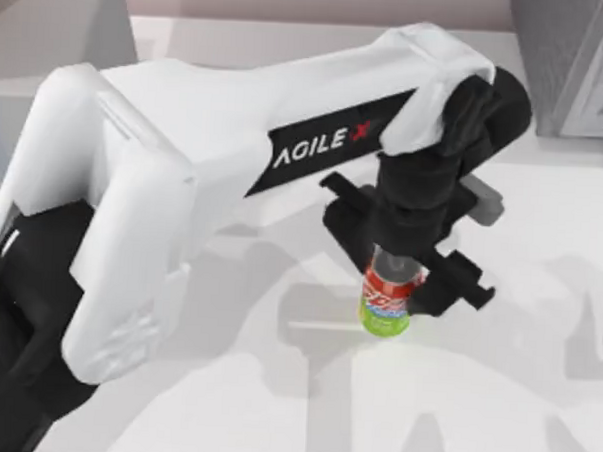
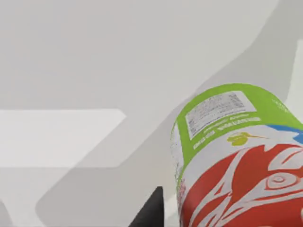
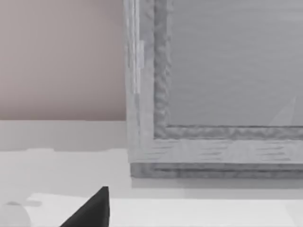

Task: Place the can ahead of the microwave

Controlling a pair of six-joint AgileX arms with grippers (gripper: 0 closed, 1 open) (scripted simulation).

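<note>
From above, my left arm (image 1: 184, 171) reaches in from the table's left side, a big white body with white and red "AGILEX" lettering on a dark panel, ending in a black wrist over the middle of the table (image 1: 224, 403). My left gripper (image 1: 397, 275) hangs there pointing down, and its two dark fingers (image 1: 459, 283) stand on either side of the can (image 1: 386, 300), clamped against its upper part.

The can stands upright near the table's centre, a little right of the middle. I cannot tell whether its base touches the table or sits just above it. From above I see a pale silvery top partly under the gripper, a red band with white script below it, and a bright green lower part.

In the left wrist view the can (image 2: 236, 156) is very close: the green end carries a white label panel with fine grey print, a small yellow-green fruit mark and a thin blue stripe, then the red field with bold white swirls. A dark fingertip (image 2: 149, 210) pokes in beside it.

At the table's far right corner stands the microwave (image 1: 574, 63), pale grey, well apart from the can. In the right wrist view the microwave (image 3: 213, 94) shows a framed grey front panel, with one dark fingertip (image 3: 92, 210) of my right gripper low in the frame; I cannot tell how its fingers are set.
</note>
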